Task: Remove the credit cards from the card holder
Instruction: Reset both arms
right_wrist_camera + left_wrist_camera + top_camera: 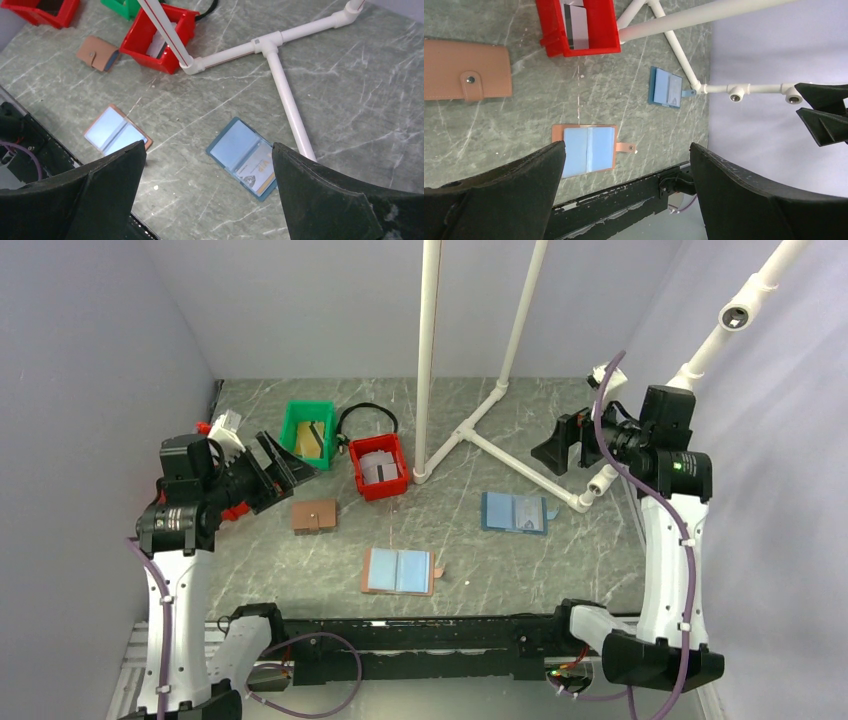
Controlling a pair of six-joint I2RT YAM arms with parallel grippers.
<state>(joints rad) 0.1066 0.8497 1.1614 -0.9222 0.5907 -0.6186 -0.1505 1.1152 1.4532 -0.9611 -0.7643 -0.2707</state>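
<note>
Mix-ups worried me most: the flat brown leather-look card holder lay open, pale blue side up, on the grey marbled table just beyond the black base rail. It sat between the arms and well apart from both. An all-blue bifold holder sat nearer the right gripper, and a closed brown snap wallet nearer the left gripper. Both grippers hung wide open, holding nothing. I judged that a thin card pulled from an unpinned holder could drag the whole thing along, and that the right arm might clip the white pipe frame. Glare hid whether the holder's pockets held anything. Pale grey-white credit cards showed in the red plastic bin farther back, partly shadowed.
</note>
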